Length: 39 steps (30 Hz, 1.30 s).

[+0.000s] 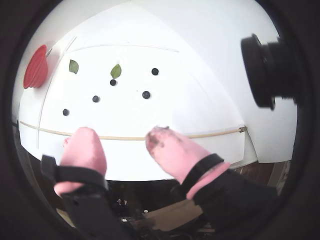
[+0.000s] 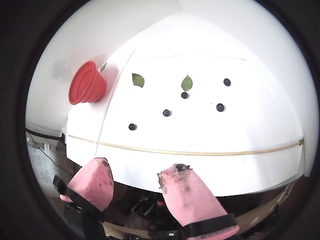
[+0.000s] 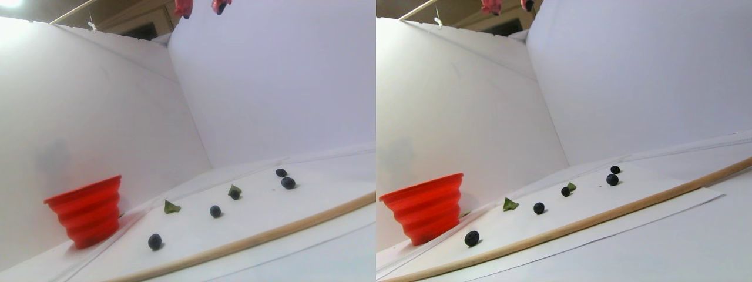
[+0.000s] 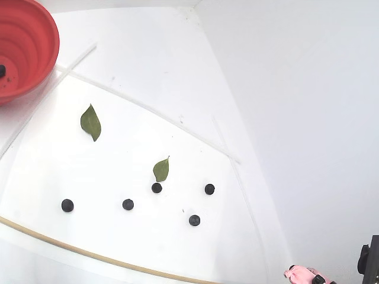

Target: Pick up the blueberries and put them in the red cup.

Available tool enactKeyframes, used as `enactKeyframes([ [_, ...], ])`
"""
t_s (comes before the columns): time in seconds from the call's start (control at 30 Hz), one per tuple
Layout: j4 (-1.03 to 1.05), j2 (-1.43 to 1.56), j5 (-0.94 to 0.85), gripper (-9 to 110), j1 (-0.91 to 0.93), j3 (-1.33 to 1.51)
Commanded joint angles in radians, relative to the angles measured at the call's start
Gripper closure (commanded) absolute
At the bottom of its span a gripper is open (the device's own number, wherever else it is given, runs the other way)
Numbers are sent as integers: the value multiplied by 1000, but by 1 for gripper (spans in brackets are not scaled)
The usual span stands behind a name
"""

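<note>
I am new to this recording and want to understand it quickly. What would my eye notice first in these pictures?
First comes the red cup in the top left corner of the fixed view, with one dark berry already inside at its left edge. Next, five loose blueberries and two green leaves lie scattered on the white sheet. In both wrist views the pink-padded gripper stands open and empty at the near edge.

Both wrist views ride behind the gripper point(image 1: 122, 137), fisheye, looking down from afar across the wooden rod point(image 2: 200, 152) at the white sheet point(image 2: 250, 125). The stereo pair sits near sheet level, close to the red cup point(image 3: 87, 210), facing the corner walls. The fixed view looks steeply down. All share the blueberries point(image 4: 157, 188) and leaves point(image 4: 90, 122).
</note>
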Motion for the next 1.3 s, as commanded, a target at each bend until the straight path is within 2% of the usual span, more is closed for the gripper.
enactKeyframes([
  [0.0,-52,-15,-28,83,17,-11],
  [1.27,-383,-413,-123,83,172,-25],
])
